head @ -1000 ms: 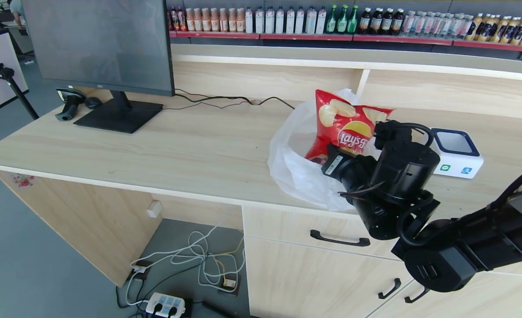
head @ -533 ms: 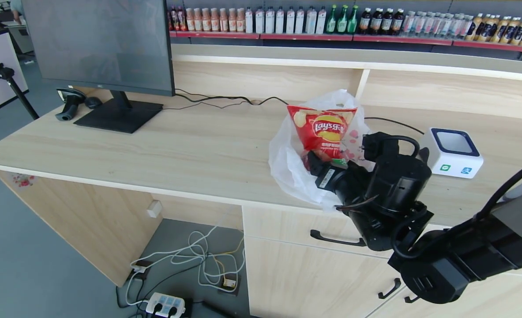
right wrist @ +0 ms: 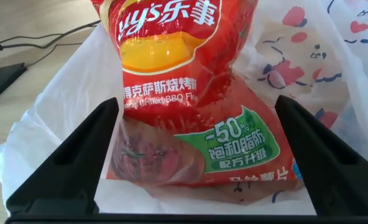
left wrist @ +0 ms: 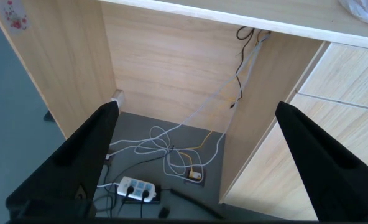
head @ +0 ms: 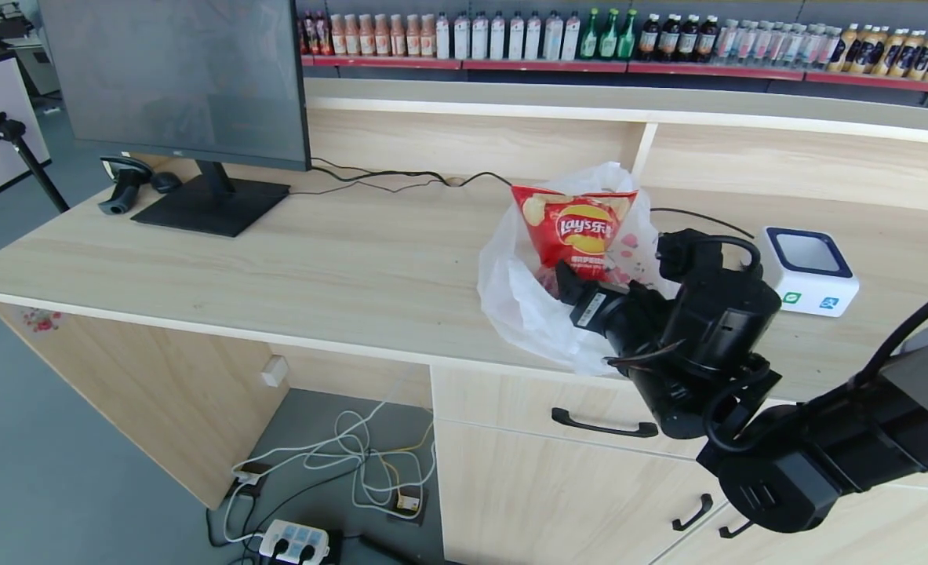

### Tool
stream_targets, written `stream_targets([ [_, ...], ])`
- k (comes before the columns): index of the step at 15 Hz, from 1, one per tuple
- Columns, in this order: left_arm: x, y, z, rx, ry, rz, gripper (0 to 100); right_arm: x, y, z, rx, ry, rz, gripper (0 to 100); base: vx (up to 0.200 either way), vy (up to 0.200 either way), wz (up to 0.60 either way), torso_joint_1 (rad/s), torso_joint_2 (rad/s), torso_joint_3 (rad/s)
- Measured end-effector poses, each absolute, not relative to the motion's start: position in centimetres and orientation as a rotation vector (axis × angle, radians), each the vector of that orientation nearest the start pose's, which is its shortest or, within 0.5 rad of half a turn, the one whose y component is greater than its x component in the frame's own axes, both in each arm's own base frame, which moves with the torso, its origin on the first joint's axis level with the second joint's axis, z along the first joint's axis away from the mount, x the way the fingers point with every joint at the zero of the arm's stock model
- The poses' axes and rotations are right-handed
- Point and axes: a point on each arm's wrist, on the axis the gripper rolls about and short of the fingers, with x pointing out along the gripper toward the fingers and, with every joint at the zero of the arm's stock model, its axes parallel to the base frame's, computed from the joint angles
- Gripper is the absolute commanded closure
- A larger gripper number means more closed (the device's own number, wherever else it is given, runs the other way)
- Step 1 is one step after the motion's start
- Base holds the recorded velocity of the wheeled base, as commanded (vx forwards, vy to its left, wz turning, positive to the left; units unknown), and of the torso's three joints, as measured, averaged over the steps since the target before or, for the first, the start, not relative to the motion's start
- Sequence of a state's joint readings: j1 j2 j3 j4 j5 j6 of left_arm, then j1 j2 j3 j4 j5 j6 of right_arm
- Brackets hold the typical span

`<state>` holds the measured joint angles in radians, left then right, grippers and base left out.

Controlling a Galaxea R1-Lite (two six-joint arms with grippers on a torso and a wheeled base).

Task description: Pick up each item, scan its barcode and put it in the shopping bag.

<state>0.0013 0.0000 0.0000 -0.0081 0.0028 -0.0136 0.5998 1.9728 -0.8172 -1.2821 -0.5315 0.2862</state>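
A red bag of chips [head: 577,227] stands upright inside the white plastic shopping bag [head: 511,302] on the wooden counter [head: 314,259]. My right gripper [head: 567,284] is at the bag's near side, just below the chips, open. In the right wrist view the chips [right wrist: 178,93] lie straight ahead in the shopping bag [right wrist: 53,137], between the widely spread fingers of the right gripper [right wrist: 196,106] without being clamped. My left gripper [left wrist: 197,106] hangs open above counter height, facing the space under the counter.
A white box scanner [head: 807,271] sits right of the bag. A monitor [head: 173,78] and a handheld scanner [head: 122,188] stand at the counter's far left. Cables [left wrist: 165,155] and a power strip [left wrist: 137,186] lie on the floor. Drawers with black handles [head: 603,428] are below the counter.
The chips were held tilted above the shopping bag a second ago; they have since dropped into it upright. The right gripper has let go and drawn back slightly.
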Motion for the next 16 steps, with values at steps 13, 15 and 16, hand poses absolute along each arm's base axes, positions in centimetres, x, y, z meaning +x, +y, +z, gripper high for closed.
stream_targets([
  [13, -2.3, 0.0, 7.6, -0.013, -0.007, 0.004, 0, 24.9, 12.2, 20.1, 0.241, -0.25, 0.265, 0, 0.0, 0.0, 0.0, 0.0, 0.0, 0.0],
  [15, -2.3, 0.0, 7.6, -0.013, -0.007, 0.004, 0, 24.6, 11.5, 20.1, 0.237, -0.256, 0.27, 0, 0.0, 0.0, 0.0, 0.0, 0.0, 0.0],
  [16, -2.3, 0.0, 7.6, -0.013, -0.007, 0.004, 0, 24.6, 11.0, 20.2, 0.234, -0.259, 0.268, 0, 0.0, 0.0, -0.6, 0.007, 0.0, 0.002],
])
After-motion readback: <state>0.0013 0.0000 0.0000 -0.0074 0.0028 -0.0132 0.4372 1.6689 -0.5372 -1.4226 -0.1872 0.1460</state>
